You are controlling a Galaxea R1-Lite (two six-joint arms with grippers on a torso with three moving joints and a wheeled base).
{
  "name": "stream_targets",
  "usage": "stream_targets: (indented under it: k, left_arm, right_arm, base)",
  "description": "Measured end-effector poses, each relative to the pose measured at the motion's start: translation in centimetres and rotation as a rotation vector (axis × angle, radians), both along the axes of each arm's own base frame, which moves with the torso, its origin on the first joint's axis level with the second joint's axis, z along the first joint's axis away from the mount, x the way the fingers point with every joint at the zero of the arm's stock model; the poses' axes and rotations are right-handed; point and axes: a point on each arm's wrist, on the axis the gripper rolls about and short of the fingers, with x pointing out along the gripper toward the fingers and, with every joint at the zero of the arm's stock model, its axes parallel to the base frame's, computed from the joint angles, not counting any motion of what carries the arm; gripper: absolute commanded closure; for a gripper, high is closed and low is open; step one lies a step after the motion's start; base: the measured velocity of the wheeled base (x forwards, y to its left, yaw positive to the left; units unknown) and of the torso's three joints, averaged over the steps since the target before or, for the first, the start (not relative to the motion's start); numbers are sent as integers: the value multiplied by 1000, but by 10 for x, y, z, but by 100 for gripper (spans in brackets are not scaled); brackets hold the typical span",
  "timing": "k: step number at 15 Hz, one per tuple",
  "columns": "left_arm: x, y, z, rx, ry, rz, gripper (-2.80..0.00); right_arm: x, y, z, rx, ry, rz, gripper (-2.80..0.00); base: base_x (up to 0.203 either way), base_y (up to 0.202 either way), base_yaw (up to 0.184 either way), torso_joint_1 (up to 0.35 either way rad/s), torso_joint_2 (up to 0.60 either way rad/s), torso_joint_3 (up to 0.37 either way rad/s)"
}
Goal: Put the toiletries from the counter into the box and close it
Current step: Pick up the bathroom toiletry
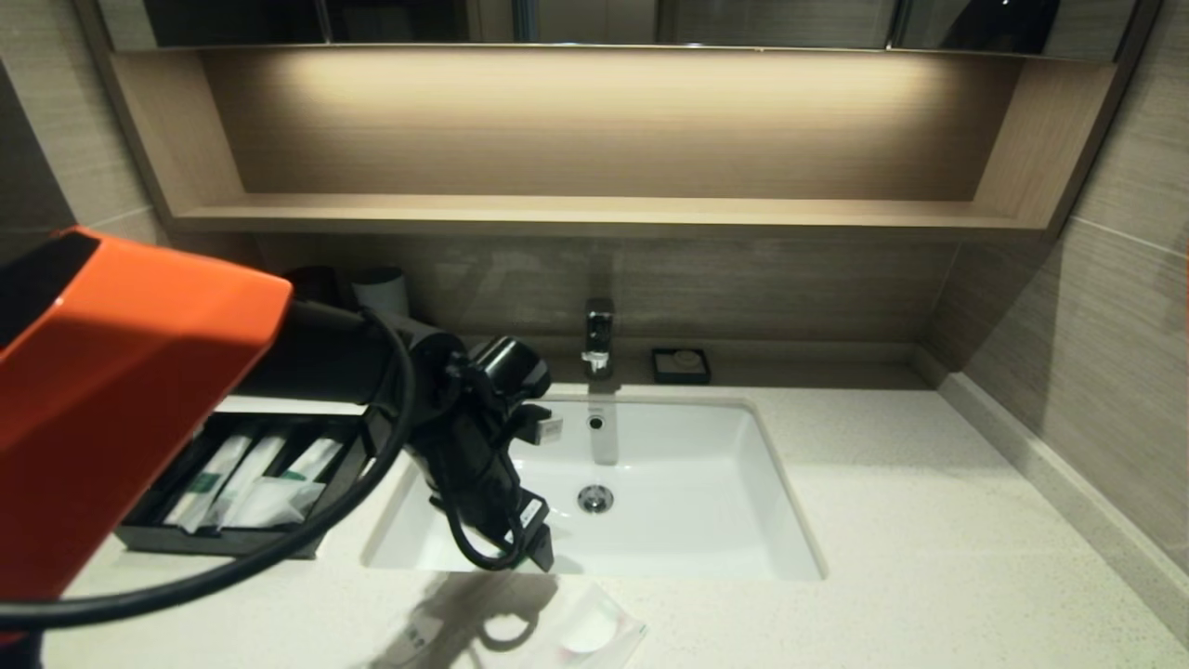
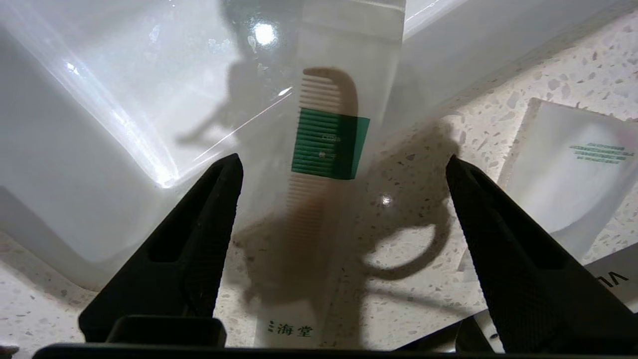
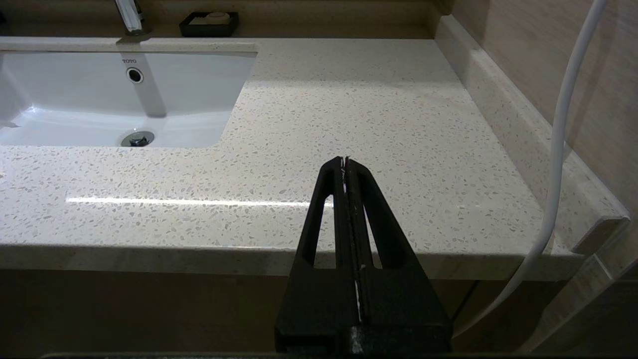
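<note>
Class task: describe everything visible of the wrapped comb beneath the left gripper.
The comb packet is a long frosted clear sleeve holding a brown comb, with a green printed band across its teeth. It lies flat on the speckled counter, one end overhanging the white sink. The left gripper hovers over it, fingers open, apparently not touching.

I'm looking at a bathroom vanity, hotel-style: white undermount sink [image 1: 687, 520] set in a speckled stone table [image 1: 929, 520], chrome faucet [image 1: 598, 336], soap dish [image 1: 681, 365] at the back wall, lit wood-look niche shelf [image 1: 594, 212] under mirrors, and wrapped guest toiletries in a black box [image 1: 232, 483].
</note>
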Motion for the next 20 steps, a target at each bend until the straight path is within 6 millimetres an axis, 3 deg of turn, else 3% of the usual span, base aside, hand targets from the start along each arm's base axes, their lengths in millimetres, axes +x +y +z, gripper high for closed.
stream_targets:
  k: [20]
  left_arm:
    - [14, 1, -17, 16, -17, 17, -280]
  right_arm:
    - [0, 0, 0, 0, 0, 0, 0]
  base:
    - [0, 0, 0, 0, 0, 0]
